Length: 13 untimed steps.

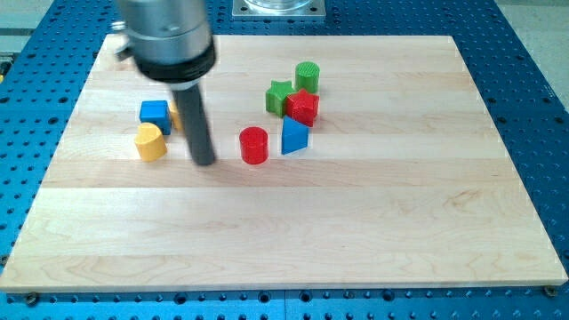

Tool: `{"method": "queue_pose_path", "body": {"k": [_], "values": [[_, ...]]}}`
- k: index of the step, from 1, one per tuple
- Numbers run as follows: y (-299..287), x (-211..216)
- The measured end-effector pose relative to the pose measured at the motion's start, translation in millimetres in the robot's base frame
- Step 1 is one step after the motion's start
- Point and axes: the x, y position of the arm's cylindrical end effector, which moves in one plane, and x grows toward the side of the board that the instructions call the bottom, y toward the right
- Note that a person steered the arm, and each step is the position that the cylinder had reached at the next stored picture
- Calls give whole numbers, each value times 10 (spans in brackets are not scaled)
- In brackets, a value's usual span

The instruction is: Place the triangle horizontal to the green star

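Note:
A blue triangle lies on the wooden board, just below a red block. The green star sits to the red block's left, touching it. A green cylinder stands above the red block. A red cylinder stands left of the triangle. My tip rests on the board to the left of the red cylinder, a short gap away, and well left of the triangle.
A blue cube and a yellow block lie left of the rod. Another yellow block shows partly behind the rod. The board is edged by a blue perforated table.

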Motion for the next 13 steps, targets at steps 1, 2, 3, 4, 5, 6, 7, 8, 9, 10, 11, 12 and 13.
{"method": "queue_pose_path", "body": {"k": [1,2,3,4,5,6,7,8,9,10,11,12,13], "values": [[139,-305],[139,-305],[147,-224],[282,206],[371,544],[647,543],[1096,508],[1635,432],[1813,370],[1537,40],[976,39],[597,39],[450,39]]}}
